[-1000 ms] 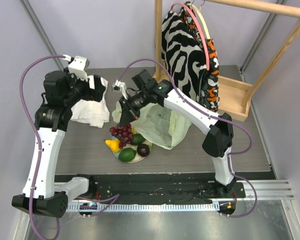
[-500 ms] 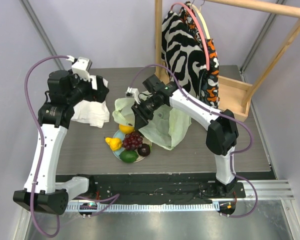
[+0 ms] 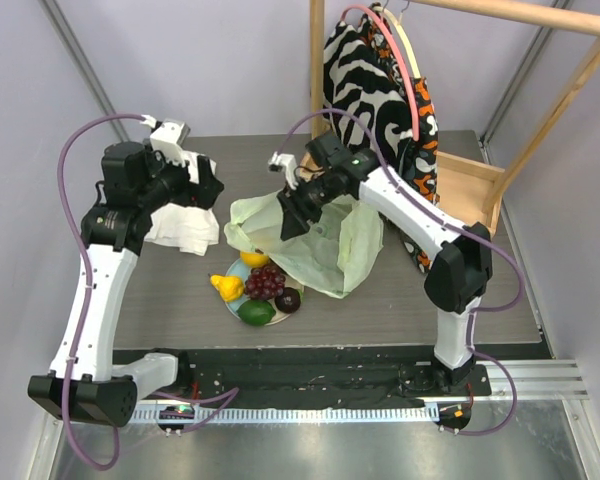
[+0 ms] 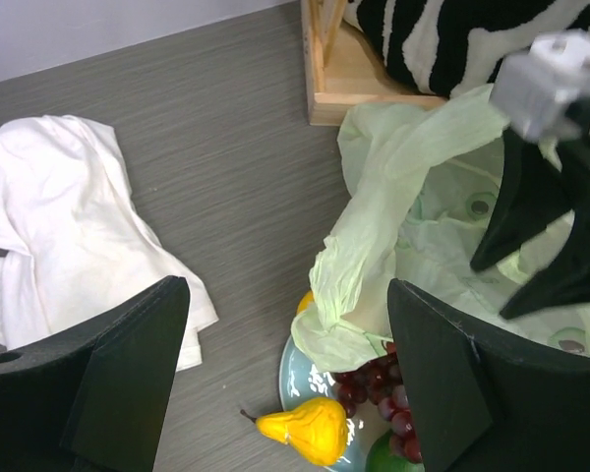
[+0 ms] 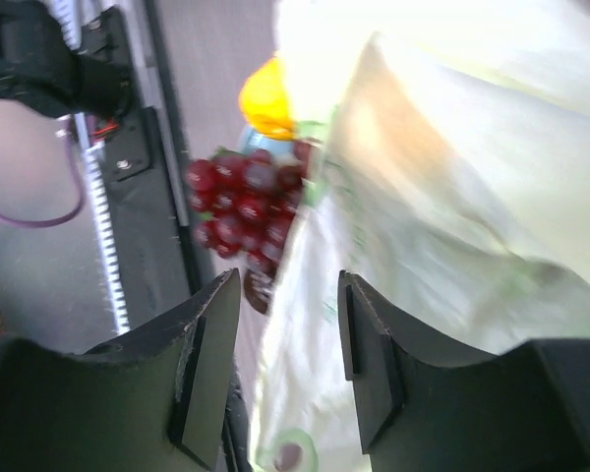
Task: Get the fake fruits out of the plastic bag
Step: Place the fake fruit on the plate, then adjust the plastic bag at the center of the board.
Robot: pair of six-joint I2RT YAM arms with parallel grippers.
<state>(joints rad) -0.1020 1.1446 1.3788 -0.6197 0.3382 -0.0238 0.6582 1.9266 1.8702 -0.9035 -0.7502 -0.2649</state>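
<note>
Parted and empty: left claw (image 4: 287,315) at ten o'clock of bag (image 3: 332,250), right claw (image 5: 287,295) above it, grapes (image 3: 266,282) at seven

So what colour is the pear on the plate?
The pear is yellow, clearest in the left wrist view.

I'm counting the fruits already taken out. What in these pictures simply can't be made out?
- Inside of the bag: hidden in every view by its own folds, and in the top view by the right gripper over it.
- Green fruit: cut off by the left wrist view's bottom edge.
- Dark shape below the grapes: too blurred in the right wrist view to name.
- Plate: mostly covered by fruit and bag.
</note>
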